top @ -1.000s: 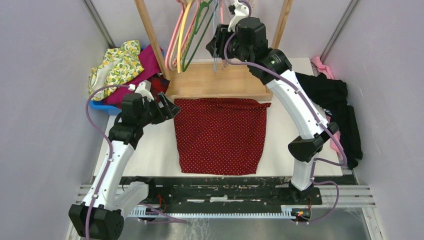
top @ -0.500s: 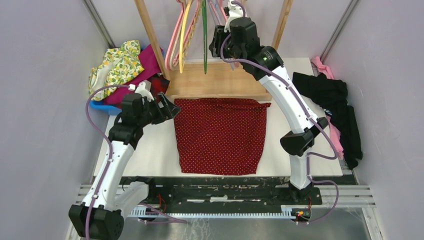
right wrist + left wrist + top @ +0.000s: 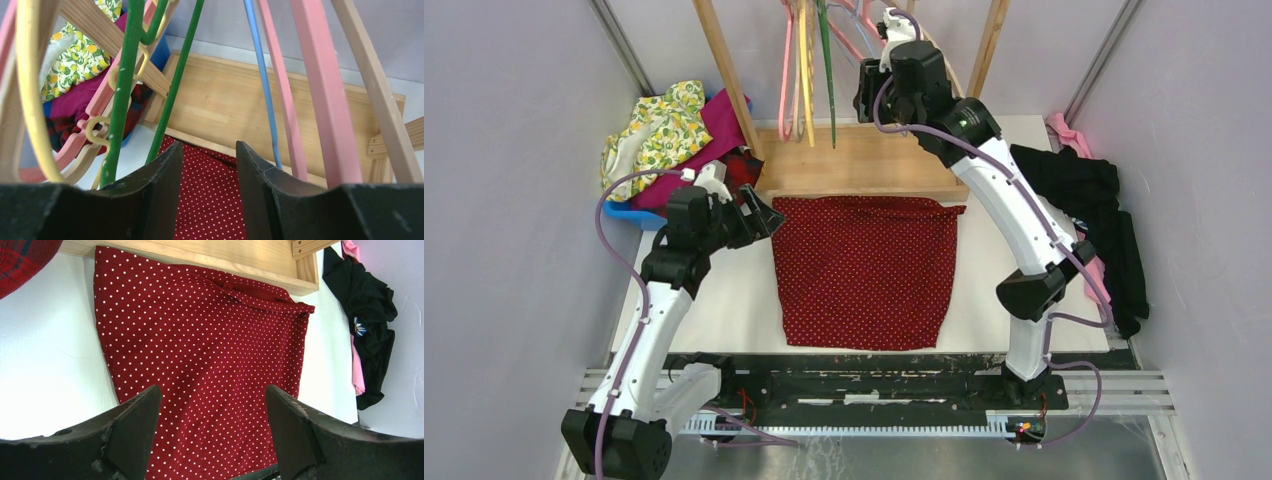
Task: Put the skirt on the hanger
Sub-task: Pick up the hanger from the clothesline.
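Note:
The skirt (image 3: 864, 270), dark red with tiny white dots, lies flat on the white table in front of the wooden rack; it also shows in the left wrist view (image 3: 210, 340) and the right wrist view (image 3: 210, 200). The hanger (image 3: 262, 75) is a thin pale blue rod hanging just right of my right fingers, outside the jaws. My right gripper (image 3: 869, 95) (image 3: 210, 150) is raised among the hanging hangers, open, with nothing between the fingers. My left gripper (image 3: 764, 215) (image 3: 212, 395) is open and empty above the skirt's left top corner.
The wooden rack stands on a base (image 3: 864, 165) with slanted posts. Pink (image 3: 320, 85), green (image 3: 125, 75), yellow (image 3: 27, 85) and pale wooden (image 3: 380, 85) hangers crowd round my right gripper. Clothes are piled in a blue bin (image 3: 664, 130) at left; black clothes (image 3: 1094, 200) lie at right.
My right gripper has shifted a little among the hangers, and the pink, yellow and green hangers have swung to hang straighter. The left arm and the skirt have not moved.

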You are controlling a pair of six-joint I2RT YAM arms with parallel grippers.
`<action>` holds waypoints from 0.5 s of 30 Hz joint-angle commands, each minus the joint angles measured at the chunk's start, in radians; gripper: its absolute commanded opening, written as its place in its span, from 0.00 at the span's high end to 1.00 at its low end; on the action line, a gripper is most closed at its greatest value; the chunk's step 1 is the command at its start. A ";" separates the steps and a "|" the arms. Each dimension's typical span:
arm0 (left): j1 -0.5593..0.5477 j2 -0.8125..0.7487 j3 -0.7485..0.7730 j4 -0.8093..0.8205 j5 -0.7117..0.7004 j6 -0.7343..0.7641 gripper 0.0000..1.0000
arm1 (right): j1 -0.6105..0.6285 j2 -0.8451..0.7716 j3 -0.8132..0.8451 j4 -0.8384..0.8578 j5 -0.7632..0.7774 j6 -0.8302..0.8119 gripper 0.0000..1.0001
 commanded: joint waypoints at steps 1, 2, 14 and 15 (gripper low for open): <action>0.005 -0.008 0.014 0.053 0.033 -0.011 0.18 | 0.003 -0.127 -0.044 0.074 0.038 -0.033 0.51; 0.004 -0.008 0.014 0.054 0.035 -0.013 0.18 | 0.004 -0.137 -0.055 0.076 0.040 -0.035 0.51; 0.004 -0.013 0.006 0.060 0.041 -0.021 0.18 | 0.001 -0.149 -0.067 0.072 0.118 -0.098 0.45; 0.005 -0.013 0.006 0.060 0.041 -0.021 0.18 | -0.001 -0.137 -0.061 0.071 0.120 -0.101 0.45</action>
